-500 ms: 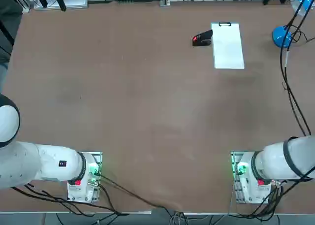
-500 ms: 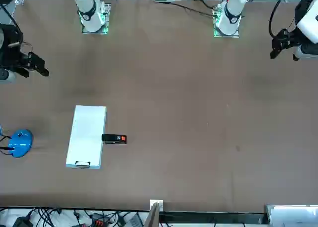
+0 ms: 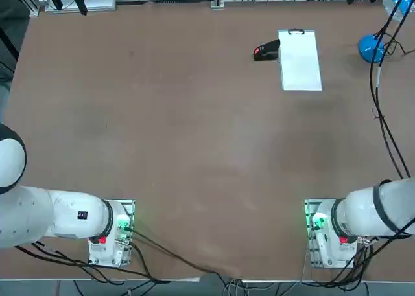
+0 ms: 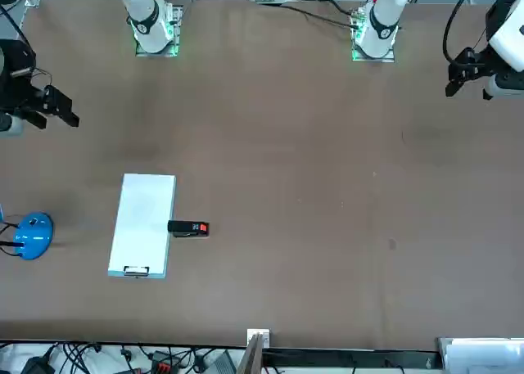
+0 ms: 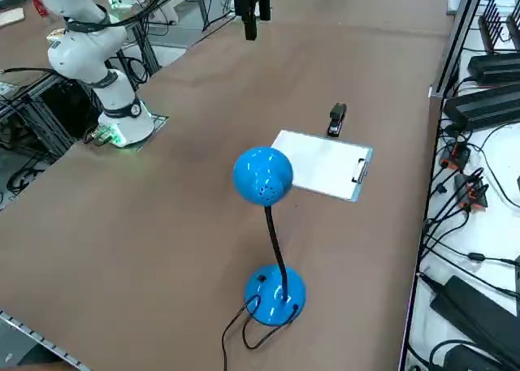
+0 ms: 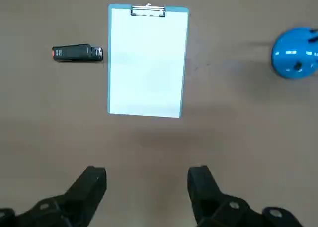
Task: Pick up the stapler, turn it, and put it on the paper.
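Observation:
The small black stapler (image 3: 266,50) with its red mark lies flat on the brown table, just beside a long edge of the white paper (image 3: 300,59), near the clip end. Both show in the front view as stapler (image 4: 188,228) and paper (image 4: 144,223), and in the right side view as stapler (image 5: 337,119) and paper (image 5: 321,164). My right gripper (image 6: 146,180) is open and holds nothing. It hangs high above the table, well short of the paper (image 6: 146,63) and the stapler (image 6: 77,53). The front view has the gripper (image 4: 67,108) at its left edge.
A blue desk lamp (image 5: 275,294) stands on the table beside the paper, on the side away from the stapler, its cord trailing to the edge. The lamp base (image 4: 33,235) sits close to the table's side. Cables and power strips (image 5: 479,103) lie beyond the far edge.
My right gripper has shifted only very slightly. The stapler and the paper lie where they were.

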Robot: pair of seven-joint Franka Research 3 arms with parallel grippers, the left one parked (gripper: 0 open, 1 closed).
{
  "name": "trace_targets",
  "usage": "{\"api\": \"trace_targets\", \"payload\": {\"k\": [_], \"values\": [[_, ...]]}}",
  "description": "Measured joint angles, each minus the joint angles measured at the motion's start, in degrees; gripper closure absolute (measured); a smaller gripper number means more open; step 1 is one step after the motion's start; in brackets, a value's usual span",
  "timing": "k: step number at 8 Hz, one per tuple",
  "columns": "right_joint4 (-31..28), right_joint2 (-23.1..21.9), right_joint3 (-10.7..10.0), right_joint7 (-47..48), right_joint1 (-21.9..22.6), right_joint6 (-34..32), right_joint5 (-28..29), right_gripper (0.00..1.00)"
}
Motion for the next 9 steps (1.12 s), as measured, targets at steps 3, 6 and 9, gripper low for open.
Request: {"api": "trace_targets", "payload": {"k": [3,6,9], "values": [[-0.1,3.6,0.4,13.6,2.5,2.0,0.4,0.0],[-0.2,11.1,0.7,35.2,7.7,11.6,0.4,0.0],[-0.2,17.9,0.7,54.6,10.7,19.4,0.4,0.0]]}}
